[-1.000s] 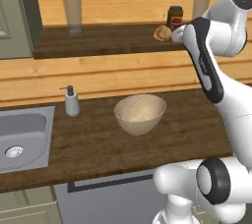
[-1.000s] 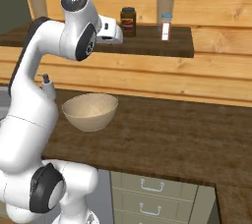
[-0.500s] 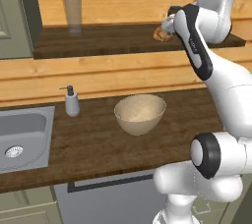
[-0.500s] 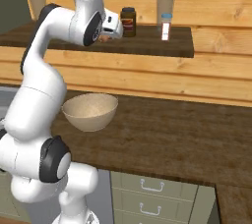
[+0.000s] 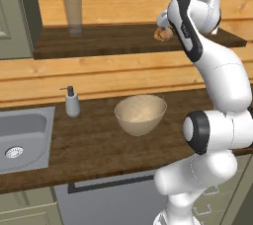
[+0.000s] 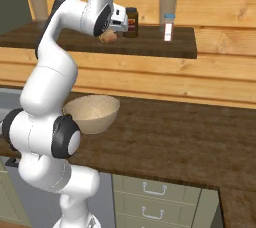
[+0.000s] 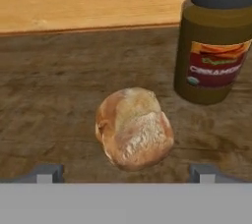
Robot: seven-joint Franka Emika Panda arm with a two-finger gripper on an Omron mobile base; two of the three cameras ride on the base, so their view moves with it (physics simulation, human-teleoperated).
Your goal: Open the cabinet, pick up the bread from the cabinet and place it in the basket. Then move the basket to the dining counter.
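One bread [image 7: 134,128] roll, crusty golden and roundish, sits on the dark wood shelf [image 5: 99,41] with one brown jar [image 7: 212,41] just beside it. The gripper [image 7: 125,173] has its fingers spread wide, either side of the roll, not touching. One beige speckled basket [image 5: 140,114] is on the worktop [image 6: 180,132] below, near one soap dispenser [image 5: 72,101].

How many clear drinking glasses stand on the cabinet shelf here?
2: one glass at the shelf's left end, another glass at the right end behind a small shaker. The arm may hide more.
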